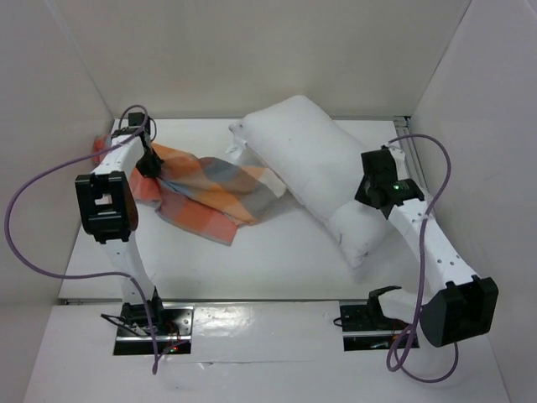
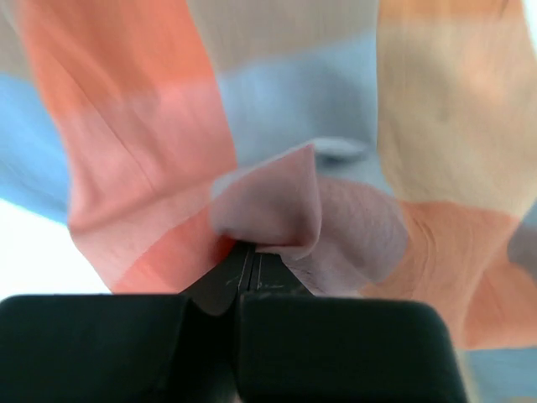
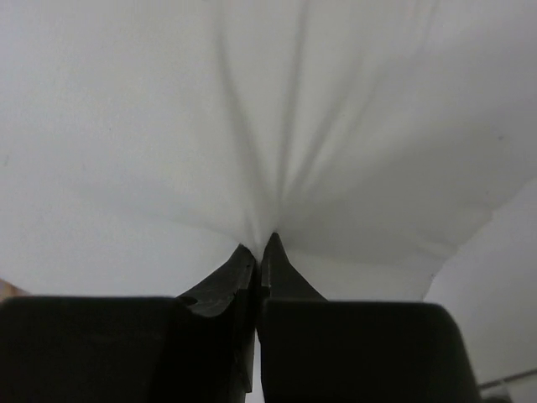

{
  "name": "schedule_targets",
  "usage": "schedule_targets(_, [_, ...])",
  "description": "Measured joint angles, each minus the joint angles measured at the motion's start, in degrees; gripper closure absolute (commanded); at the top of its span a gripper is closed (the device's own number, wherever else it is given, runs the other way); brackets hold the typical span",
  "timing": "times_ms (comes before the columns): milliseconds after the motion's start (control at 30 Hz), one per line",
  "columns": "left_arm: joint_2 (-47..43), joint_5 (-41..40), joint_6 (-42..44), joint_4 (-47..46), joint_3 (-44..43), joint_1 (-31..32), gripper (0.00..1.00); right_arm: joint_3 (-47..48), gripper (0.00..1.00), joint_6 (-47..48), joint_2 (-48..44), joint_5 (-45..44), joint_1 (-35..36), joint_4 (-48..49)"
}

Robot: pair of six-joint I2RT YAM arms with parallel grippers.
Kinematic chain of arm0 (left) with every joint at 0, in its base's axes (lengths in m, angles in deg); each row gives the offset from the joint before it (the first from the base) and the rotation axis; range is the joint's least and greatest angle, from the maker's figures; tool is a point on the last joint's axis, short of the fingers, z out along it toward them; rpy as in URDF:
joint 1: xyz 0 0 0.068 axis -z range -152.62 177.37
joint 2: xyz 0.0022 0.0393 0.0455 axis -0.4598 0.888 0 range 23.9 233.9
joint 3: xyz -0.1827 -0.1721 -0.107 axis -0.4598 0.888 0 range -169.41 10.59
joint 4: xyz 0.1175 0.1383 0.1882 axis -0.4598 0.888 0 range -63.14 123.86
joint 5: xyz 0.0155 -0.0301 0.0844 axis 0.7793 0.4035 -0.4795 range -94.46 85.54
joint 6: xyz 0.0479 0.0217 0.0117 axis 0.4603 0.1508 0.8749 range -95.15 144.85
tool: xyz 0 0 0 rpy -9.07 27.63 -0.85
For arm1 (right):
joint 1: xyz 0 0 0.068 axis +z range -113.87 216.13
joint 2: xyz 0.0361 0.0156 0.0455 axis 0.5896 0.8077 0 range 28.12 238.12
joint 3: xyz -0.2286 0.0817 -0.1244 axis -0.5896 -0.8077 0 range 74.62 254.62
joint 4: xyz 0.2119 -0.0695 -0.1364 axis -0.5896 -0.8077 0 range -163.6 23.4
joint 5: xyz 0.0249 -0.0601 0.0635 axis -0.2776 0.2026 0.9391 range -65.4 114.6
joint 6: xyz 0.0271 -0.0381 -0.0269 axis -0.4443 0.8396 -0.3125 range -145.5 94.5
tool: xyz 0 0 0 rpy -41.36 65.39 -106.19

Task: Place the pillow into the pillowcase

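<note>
Nearest, two arm bases (image 1: pixel 151 323) sit at the desk's (image 1: pixel 277 269) front edge. Behind them the pillow (image 1: pixel 310 159) lies diagonally, its long axis running from far-left to near-right, its left flank touching the crumpled pillowcase (image 1: pixel 210 189). On the pillow, the right hand (image 3: pixel 262 243) is closed, pinching its fabric; the left hand (image 2: pixel 249 252) is clamped on a pillowcase fold.
</note>
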Motion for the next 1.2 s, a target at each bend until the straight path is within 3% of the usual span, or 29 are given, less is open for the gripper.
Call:
schedule_targets(67, [1.1,-0.5,0.9,0.6,-2.9,-1.3,1.0,1.1,1.0,0.6,-1.0,-2.2,-1.8,-2.6])
schedule_targets(133, [2.5,-0.5,1.6,1.4,-5.5,-2.2,0.81,2.1,1.0,1.7,-2.0,-3.6,-3.0,-5.3])
schedule_targets(200, [3.4,0.0,3.1,1.7,-6.9,-2.6,0.53,3.3,0.54,2.8,-2.8,-3.8,-3.7,-8.0])
schedule_targets(233, [3.6,0.4,3.6,2.0,-7.2,-2.4,0.3,4.2,0.34,3.3,-2.8,-3.8,-3.8,-9.2])
schedule_targets(300, [3.6,1.2,4.8,2.7,-7.6,-1.2,0.16,6.9,0.06,4.5,-2.8,-3.3,-3.5,-10.7])
schedule_targets(333, [3.6,1.2,5.3,3.0,-7.9,0.0,0.14,8.5,0.03,4.9,-2.8,-2.8,-3.1,-10.8])
schedule_targets(567, [-2.7,1.1,7.1,3.2,-3.0,14.1,0.18,22.6,0.0,5.9,2.1,0.0,8.2,-7.4])
schedule_targets(700, [-16.5,2.8,5.4,3.7,10.9,19.5,0.18,25.8,0.0,6.0,9.8,1.0,21.6,-2.7])
schedule_targets(833, [-31.2,7.2,0.8,4.5,26.6,20.3,0.16,23.1,0.0,5.9,19.2,5.6,29.8,2.1])
schedule_targets(933, [-36.0,11.7,-3.1,2.8,36.3,21.5,0.13,16.9,0.0,5.4,24.8,10.3,30.6,5.9])
schedule_targets(1200, [-30.4,16.2,-9.8,-4.6,47.4,26.9,0.1,12.7,0.0,5.3,34.9,14.2,29.7,10.7])
